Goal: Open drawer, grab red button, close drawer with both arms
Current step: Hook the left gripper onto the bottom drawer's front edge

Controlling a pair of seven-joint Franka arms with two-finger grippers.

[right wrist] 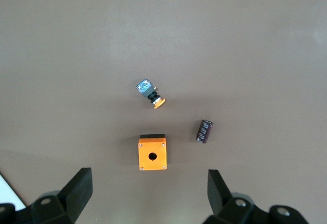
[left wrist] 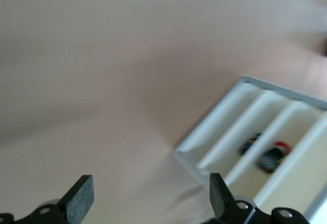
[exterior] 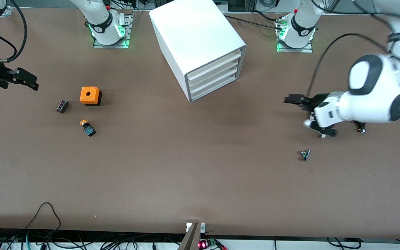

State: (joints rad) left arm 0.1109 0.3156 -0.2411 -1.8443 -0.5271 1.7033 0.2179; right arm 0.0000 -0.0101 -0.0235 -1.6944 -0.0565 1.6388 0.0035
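**Drawer not yet opened**

Your right pincer [exterior: 30, 82] waits, spread wide, over the bench [exterior: 200, 173] at the right arm's end. The cabinet [exterior: 193, 31] looks shut, with the button [left wrist: 276, 155] inside one drawer [left wrist: 301, 122]. Your left pincer [exterior: 292, 100], also spread, faces it over the bench; I judge it must next hook that drawer's front.

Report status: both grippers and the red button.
Left gripper open, facing the cabinet. Right gripper open, near the orange box. Red button lies in a drawer, drawers look shut. Nothing blocks them.

cabinet [exterior: 200, 45] at 12 o'clock on surface [exterior: 186, 166], drawers all shut | orange box [exterior: 90, 96], orange-cap btn [exterior: 88, 127] at 9 | L gripper [exterior: 292, 100] at 3 | R gripper [exterior: 26, 80] at 9
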